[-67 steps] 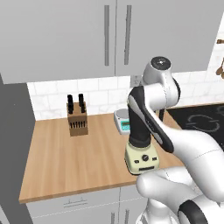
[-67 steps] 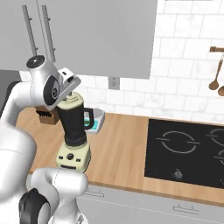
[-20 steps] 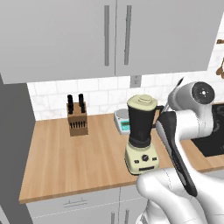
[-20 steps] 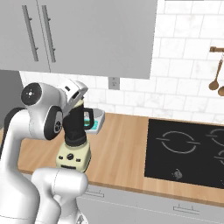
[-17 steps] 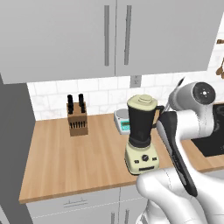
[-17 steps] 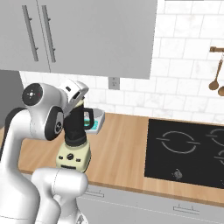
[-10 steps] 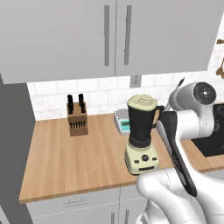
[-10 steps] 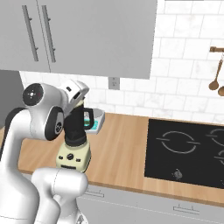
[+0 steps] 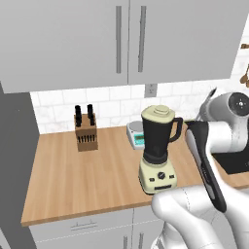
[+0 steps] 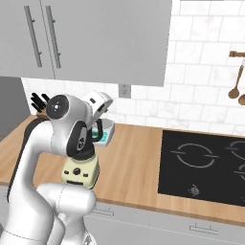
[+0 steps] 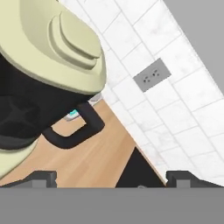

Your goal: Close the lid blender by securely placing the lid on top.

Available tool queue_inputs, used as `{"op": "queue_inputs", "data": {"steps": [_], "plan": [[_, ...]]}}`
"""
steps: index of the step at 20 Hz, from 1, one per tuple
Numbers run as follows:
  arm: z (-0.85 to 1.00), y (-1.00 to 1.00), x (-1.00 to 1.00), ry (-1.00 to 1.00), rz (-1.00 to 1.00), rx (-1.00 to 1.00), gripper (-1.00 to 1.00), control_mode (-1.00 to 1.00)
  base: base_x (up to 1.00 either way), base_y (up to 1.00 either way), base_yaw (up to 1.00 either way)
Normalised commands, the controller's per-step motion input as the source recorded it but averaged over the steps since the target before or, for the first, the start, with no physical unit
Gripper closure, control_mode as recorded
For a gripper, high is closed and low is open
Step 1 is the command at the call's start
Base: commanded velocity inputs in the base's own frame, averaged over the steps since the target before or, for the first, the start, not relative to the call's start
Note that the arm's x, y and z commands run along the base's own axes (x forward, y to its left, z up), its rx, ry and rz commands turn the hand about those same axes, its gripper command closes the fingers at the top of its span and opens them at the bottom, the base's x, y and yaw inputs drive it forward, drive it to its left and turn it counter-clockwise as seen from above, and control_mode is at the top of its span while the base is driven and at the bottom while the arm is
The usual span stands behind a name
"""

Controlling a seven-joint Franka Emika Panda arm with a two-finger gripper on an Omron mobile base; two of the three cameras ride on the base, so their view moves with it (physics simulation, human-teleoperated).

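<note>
The blender (image 9: 158, 148) stands on the wooden counter, a black tapered jar on a cream base with a knob. The pale cream lid (image 9: 157, 115) sits flat on the jar's rim. In the hand view the lid (image 11: 61, 43) is at the upper left, capping the jar, with the jar's black side handle (image 11: 74, 131) below it. My gripper (image 11: 111, 178) is open, its two dark tips wide apart with nothing between them, off to the handle side of the blender. In the right base view my arm covers the jar, and the cream base (image 10: 80, 174) shows below it.
A knife block (image 9: 85, 131) stands at the back left of the counter (image 9: 73, 180). A small white scale (image 9: 137, 134) sits behind the blender. A black hob (image 10: 206, 165) lies to the right. Wooden spoons (image 10: 234, 88) hang on the tiled wall, and an outlet (image 11: 152, 74) is above the counter.
Since 3.4 s ago the arm has swung from over the blender to its right, and the lid now sits on the jar. Over the last second the arm moved slightly further right.
</note>
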Motion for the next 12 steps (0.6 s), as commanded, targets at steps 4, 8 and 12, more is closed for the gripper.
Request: {"op": "queue_inputs", "data": {"steps": [4,8,12], "plan": [[-0.13,-0.49,0.08,0.00,0.00,0.00,-1.00,-1.00,0.00,0.00,0.00],[0.00,-0.27,0.01,0.00,0.00,0.00,-1.00,-1.00,0.00,0.00,0.00],[0.00,-0.22,0.00,0.00,0.00,0.00,-1.00,-1.00,0.00,0.00,0.00]]}}
